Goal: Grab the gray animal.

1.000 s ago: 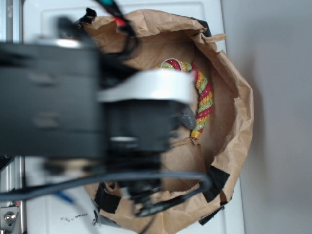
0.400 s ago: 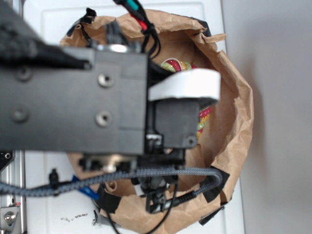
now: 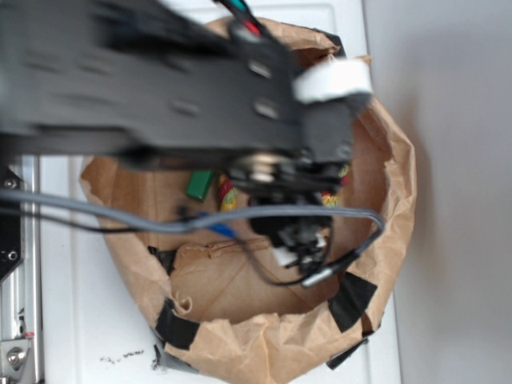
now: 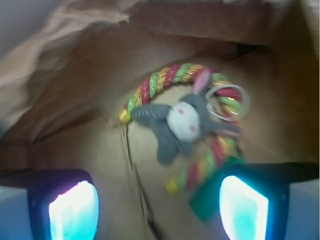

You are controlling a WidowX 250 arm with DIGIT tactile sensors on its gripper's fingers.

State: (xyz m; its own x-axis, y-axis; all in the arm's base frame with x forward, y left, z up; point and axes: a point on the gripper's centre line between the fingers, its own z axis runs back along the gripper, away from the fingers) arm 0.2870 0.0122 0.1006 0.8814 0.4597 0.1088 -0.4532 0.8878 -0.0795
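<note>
Hovering tool [image 4: 159, 200], jaws spread, empty, above gray animal [image 4: 182, 122] lying on rope arch [image 4: 165, 82]; no legible writing.

- A robot test setup, more lab or workshop than home: a black robot arm [image 3: 184, 88] with loose grey cables [image 3: 200, 226] fills the exterior view
- A metal rail with bolts [image 3: 14, 336] runs along the left edge of the plain white surface [image 3: 88, 320]
- A brown paper bag [image 3: 384, 208], rim rolled down and patched with black tape [image 3: 352, 300], serves as a makeshift bin holding toys
</note>
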